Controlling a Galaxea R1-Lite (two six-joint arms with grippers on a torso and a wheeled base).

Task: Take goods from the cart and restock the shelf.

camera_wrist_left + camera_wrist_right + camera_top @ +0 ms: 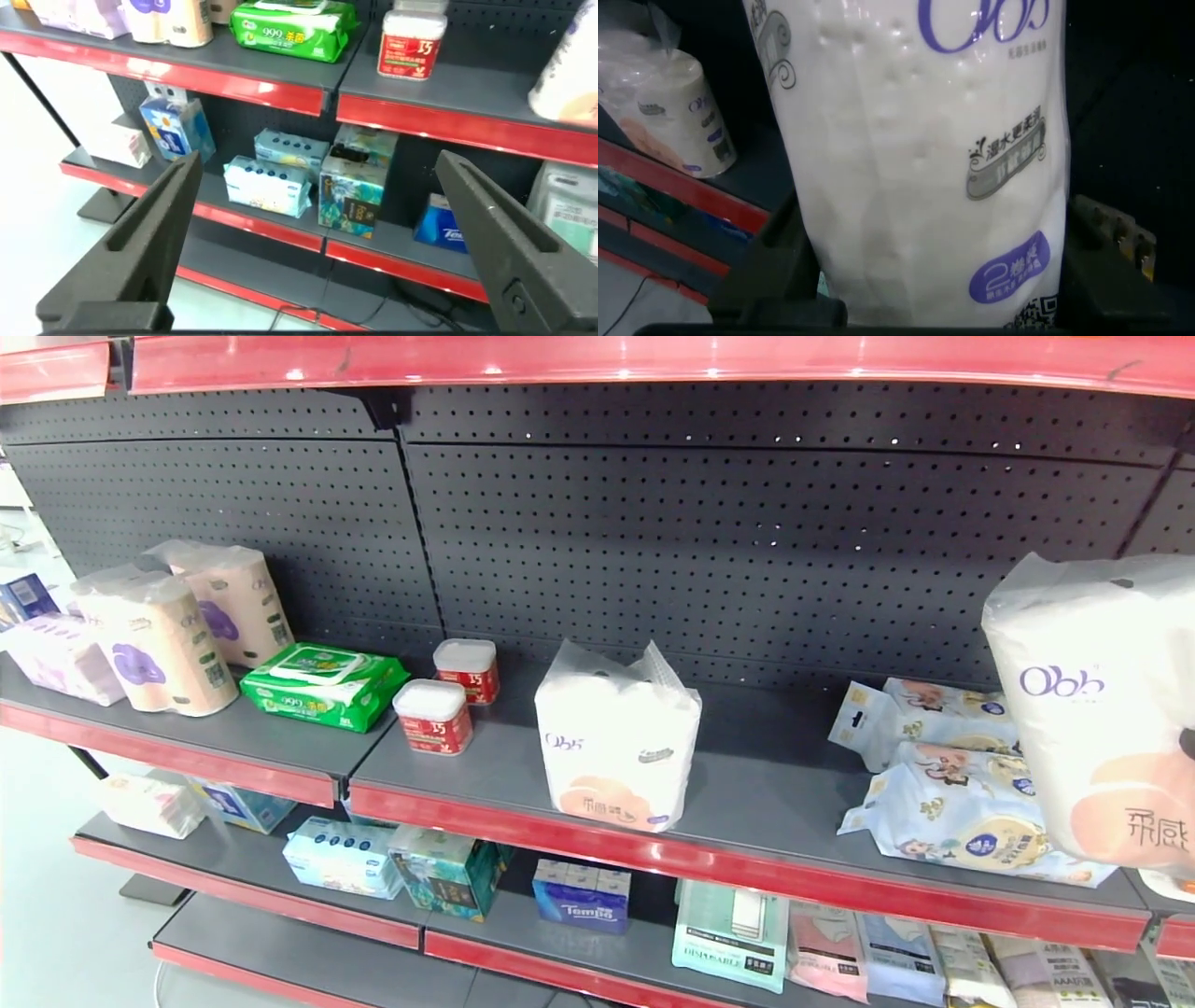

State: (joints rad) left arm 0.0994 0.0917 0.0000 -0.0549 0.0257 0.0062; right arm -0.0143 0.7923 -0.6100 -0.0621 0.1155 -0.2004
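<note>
A big white toilet-paper pack (pixel 1092 709) hangs in front of the right end of the upper shelf (pixel 747 873). My right gripper (pixel 943 280) is shut on this pack (pixel 924 168), with a dark finger on either side of it. A second, matching pack (pixel 616 747) stands at the middle of the same shelf, also seen in the right wrist view (pixel 668 103). My left gripper (pixel 318 252) is open and holds nothing. It faces the lower shelves (pixel 262 229), below the red shelf edge.
On the upper shelf stand beige roll packs (pixel 159 639), a green wipes pack (pixel 322 686), two red jars (pixel 434 714) and blue-white bags (pixel 962 793). Grey shelf board (pixel 775 765) shows between the standing pack and the bags. Tissue packs stand with gaps on the lower shelf, with flat bagged packs on its right.
</note>
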